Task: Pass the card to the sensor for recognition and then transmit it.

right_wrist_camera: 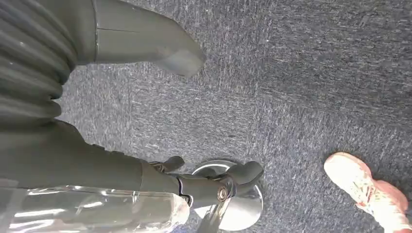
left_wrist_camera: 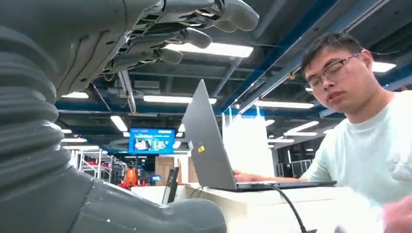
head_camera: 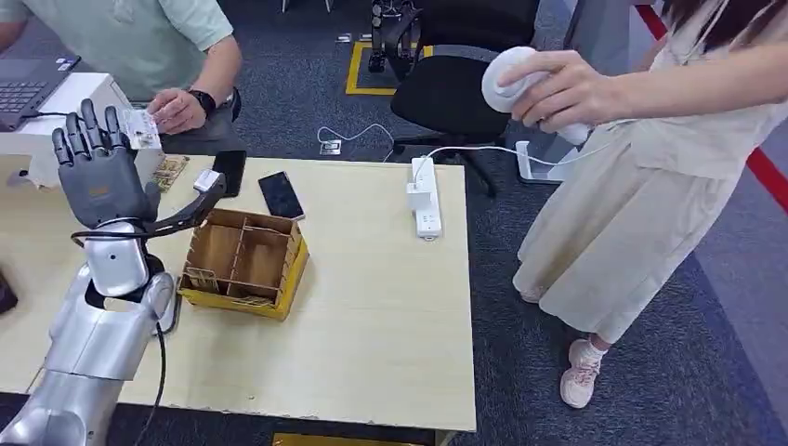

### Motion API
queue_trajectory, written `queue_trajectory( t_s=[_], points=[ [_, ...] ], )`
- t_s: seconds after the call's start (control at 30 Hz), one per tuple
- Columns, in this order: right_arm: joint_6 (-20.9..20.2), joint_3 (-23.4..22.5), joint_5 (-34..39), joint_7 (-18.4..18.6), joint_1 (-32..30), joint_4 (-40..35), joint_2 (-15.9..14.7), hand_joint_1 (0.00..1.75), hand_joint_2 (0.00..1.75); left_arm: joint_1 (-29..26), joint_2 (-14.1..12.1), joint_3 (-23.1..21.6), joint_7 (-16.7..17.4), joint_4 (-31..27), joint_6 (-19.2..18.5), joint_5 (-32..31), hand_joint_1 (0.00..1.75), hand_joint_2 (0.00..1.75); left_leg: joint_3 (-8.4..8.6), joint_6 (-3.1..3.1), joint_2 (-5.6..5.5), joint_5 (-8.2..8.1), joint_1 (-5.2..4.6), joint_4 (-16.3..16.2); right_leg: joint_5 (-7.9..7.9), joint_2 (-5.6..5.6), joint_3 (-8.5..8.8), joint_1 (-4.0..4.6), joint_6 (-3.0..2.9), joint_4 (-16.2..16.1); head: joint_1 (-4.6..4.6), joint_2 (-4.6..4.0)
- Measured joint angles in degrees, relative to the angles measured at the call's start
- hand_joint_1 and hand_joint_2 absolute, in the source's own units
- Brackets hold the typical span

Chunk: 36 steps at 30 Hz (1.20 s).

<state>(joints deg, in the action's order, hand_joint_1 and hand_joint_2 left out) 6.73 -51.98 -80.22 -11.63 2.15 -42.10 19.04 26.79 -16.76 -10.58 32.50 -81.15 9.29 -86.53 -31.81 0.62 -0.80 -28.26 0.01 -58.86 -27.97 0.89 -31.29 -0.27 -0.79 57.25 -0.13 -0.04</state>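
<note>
**Card is sitting in the seated person's hand, past our raised left hand**

Card [head_camera: 141,128] is resting in the fingers of the seated person's hand [head_camera: 175,110], at the far left edge of the table [head_camera: 372,316], right beside the white box [head_camera: 79,100] that is carrying a laptop [head_camera: 28,84]. We are holding our left hand [head_camera: 98,167] upright in front of it, palm turned away from our head camera, fingers [head_camera: 90,125] spread and extended, gripping nothing; in the head view the card is appearing just beside our fingertips, and we cannot tell whether they are touching it. In the left wrist view our hand [left_wrist_camera: 160,34] is reaching upward with the fingers apart, and the laptop [left_wrist_camera: 206,141] is standing open on the box.

Our right hand [right_wrist_camera: 145,58] is hanging over the grey carpet [right_wrist_camera: 301,73], fingers loosely extended and holding nothing.

On the table, a yellow-sided cardboard organizer [head_camera: 243,262] is standing near the left middle. Two dark phones [head_camera: 281,195] are lying beyond it toward the far edge, and a white power strip [head_camera: 426,197] is lying close to the far right corner. A standing person at the right side of the table is holding a white handheld sensor [head_camera: 516,82] in one hand [head_camera: 567,93], well apart from the card.
</note>
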Motion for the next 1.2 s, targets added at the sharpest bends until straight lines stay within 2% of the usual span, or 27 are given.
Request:
queue_trajectory(
  t_s=[0.13,0.3,0.47,0.57,0.77,1.0,1.2],
  points=[
    [0.02,-0.02,-0.17,-0.02,0.0,0.0,0.0,0.0,1.75,-0.13,-0.81,-0.35,-0.07,-0.39,0.29,0.0,0.0,1.75,-0.01,0.0,0.0,0.0,0.0,0.0,0.0,0.0,0.0,0.0,0.0,0.0,0.0,-0.02],
    [0.07,-0.07,-0.17,-0.04,0.01,0.04,0.02,0.0,1.75,-2.3,-0.83,-0.42,-3.04,-2.32,2.06,0.0,0.0,1.75,-0.02,0.0,-0.01,0.0,0.0,0.0,0.0,-0.01,0.01,0.0,0.0,0.0,0.02,0.0],
    [0.07,-0.09,-0.22,-0.09,0.01,0.04,0.02,0.0,1.75,-3.12,-0.83,-0.37,-3.56,-3.06,2.14,0.0,0.0,1.75,-0.04,0.0,-0.01,0.0,0.0,0.01,0.0,-0.01,0.02,0.0,0.0,0.0,0.0,0.0],
    [0.26,-0.09,-0.52,-0.68,0.19,0.22,0.02,0.0,1.75,-8.3,-1.35,1.2,-4.44,-6.47,2.01,0.0,0.0,1.75,-0.05,0.0,0.0,-0.01,0.0,0.01,-0.01,0.0,0.0,0.0,0.0,0.0,-0.02,0.0],
    [1.29,0.15,0.22,-0.94,1.05,0.72,0.0,0.0,1.75,-12.64,-4.83,1.51,-4.92,-8.15,0.57,0.0,0.0,1.75,-0.05,-0.01,-0.02,0.0,0.01,0.02,-0.01,0.0,-0.01,0.03,-0.01,0.01,0.0,0.0],
    [2.01,0.04,2.25,0.46,1.51,-0.68,0.0,0.0,1.75,-14.85,-10.14,0.59,-2.73,-8.13,-0.11,0.0,0.0,1.75,-0.04,-0.02,-0.01,0.01,0.02,0.02,-0.01,0.0,-0.02,0.03,-0.01,0.01,0.0,0.0],
    [1.81,0.02,2.8,0.66,1.56,-1.27,0.02,0.0,1.75,-16.14,-12.2,0.11,-3.08,-8.15,-0.2,0.0,0.0,1.75,-0.05,-0.02,-0.01,0.01,0.01,0.02,-0.01,0.0,-0.01,0.01,-0.01,0.01,0.04,0.0]
  ],
)
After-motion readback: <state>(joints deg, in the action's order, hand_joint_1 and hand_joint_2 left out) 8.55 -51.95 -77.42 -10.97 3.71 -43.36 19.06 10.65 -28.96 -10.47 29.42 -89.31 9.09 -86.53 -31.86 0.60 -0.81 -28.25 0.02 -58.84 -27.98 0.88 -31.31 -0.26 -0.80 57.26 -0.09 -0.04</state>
